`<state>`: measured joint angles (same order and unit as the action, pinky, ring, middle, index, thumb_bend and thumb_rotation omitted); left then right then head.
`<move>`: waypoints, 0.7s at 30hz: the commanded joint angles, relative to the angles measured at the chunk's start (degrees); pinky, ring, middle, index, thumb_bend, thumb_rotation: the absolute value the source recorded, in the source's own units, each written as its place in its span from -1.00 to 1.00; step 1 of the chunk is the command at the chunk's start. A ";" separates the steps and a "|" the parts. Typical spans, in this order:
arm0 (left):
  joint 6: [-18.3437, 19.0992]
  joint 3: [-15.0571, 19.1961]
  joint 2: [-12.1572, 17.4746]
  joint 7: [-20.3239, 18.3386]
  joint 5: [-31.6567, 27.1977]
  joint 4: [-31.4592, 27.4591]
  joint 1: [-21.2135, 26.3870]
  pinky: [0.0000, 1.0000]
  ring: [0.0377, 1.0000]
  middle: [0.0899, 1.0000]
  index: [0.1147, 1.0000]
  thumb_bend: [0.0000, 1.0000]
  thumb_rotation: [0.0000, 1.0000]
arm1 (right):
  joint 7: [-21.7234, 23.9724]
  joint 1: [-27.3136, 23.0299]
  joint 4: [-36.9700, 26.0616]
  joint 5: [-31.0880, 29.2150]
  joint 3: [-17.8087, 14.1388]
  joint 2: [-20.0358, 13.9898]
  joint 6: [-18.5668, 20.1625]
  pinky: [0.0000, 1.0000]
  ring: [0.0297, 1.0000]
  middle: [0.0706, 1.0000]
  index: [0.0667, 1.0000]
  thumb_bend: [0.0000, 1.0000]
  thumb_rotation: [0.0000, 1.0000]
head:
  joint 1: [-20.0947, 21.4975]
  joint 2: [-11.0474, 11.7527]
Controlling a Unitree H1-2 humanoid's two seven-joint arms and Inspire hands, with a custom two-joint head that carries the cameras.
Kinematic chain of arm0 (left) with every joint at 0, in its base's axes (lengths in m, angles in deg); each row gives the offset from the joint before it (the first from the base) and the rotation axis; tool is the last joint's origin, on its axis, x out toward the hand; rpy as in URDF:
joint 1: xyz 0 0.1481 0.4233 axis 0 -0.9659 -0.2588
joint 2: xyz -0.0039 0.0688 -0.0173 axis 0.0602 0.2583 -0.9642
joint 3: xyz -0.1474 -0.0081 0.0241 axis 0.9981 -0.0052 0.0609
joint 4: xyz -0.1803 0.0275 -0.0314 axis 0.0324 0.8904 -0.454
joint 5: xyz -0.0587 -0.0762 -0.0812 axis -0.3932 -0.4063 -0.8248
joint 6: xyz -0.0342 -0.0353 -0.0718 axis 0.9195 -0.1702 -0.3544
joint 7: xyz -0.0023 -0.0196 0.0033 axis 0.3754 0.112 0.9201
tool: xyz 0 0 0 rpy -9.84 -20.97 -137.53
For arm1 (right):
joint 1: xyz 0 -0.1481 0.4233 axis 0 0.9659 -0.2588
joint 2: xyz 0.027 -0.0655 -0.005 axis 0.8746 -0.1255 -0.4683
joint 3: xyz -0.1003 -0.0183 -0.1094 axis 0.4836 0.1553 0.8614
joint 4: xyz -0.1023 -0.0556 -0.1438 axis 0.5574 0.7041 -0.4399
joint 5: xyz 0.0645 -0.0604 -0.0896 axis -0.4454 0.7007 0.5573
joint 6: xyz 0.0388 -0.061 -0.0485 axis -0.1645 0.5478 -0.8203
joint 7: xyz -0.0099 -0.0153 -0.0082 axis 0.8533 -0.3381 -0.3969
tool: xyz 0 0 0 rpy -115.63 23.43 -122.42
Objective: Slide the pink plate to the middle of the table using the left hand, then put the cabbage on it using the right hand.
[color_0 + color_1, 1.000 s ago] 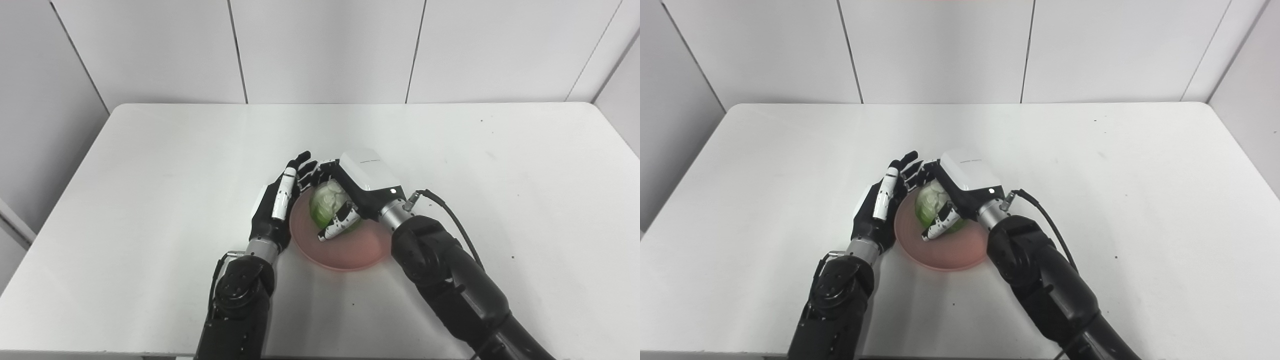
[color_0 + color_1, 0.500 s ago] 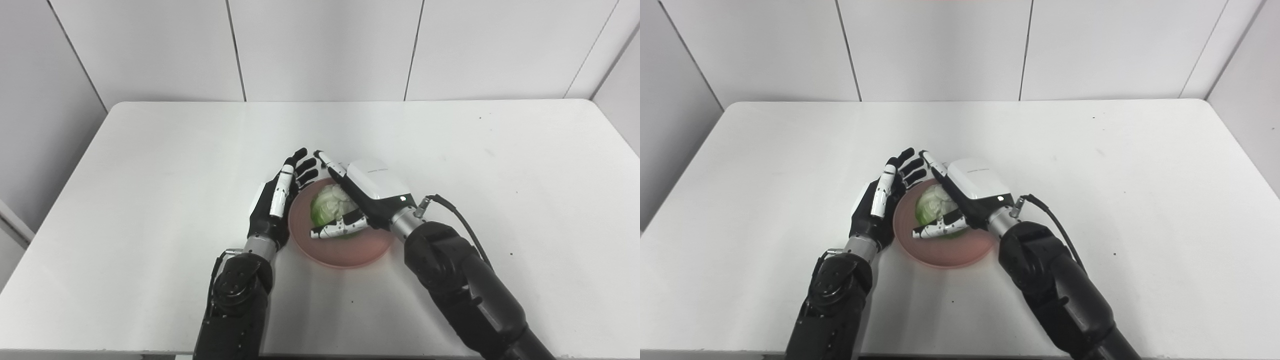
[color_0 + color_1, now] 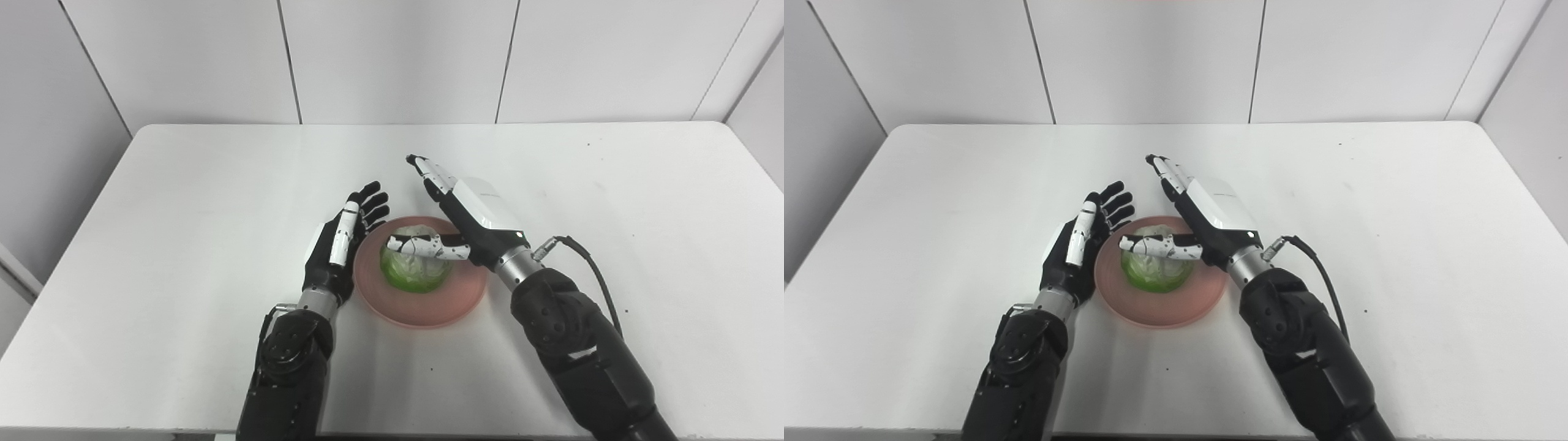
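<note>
The pink plate lies near the middle of the white table, and the green cabbage sits on it. My right hand is open above the plate's right side. Its fingers stretch away toward the back and its thumb reaches over the top of the cabbage. My left hand stands open on edge against the plate's left rim, palm toward the plate, holding nothing.
The white table spreads wide on all sides of the plate. White wall panels rise behind its far edge. A black cable loops off my right wrist.
My right hand has opened, let go of the cabbage and lifted up and to the right. The cabbage now rests on the plate. My left hand has stayed beside the rim.
</note>
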<state>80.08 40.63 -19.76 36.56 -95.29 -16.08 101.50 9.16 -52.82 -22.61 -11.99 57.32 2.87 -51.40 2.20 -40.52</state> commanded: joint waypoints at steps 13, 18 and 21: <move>-6.57 -0.73 1.65 0.19 2.47 2.01 -3.77 0.82 0.83 0.83 0.81 -0.19 1.00 | -8.92 8.31 -1.73 -25.55 -16.30 9.22 -2.97 1.00 1.00 1.00 1.00 0.28 1.00 | 0.80 2.43; -7.42 -0.73 1.69 0.42 3.60 -0.54 -6.41 0.87 0.87 0.88 0.87 -0.15 1.00 | -7.83 12.76 -0.45 -31.29 -17.93 9.44 -4.75 1.00 0.98 1.00 1.00 0.01 1.00 | 0.39 2.42; -6.65 -0.84 1.68 0.39 3.97 -2.51 -8.06 0.88 0.88 0.89 0.88 -0.15 1.00 | -7.43 14.13 0.29 -33.59 -17.93 9.61 -5.06 1.00 0.99 1.00 1.00 -0.16 1.00 | 0.41 2.44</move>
<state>72.68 39.77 -18.71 36.51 -91.83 -19.24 95.74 1.06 -36.70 -21.41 -44.34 39.36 11.98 -54.49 2.64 -38.14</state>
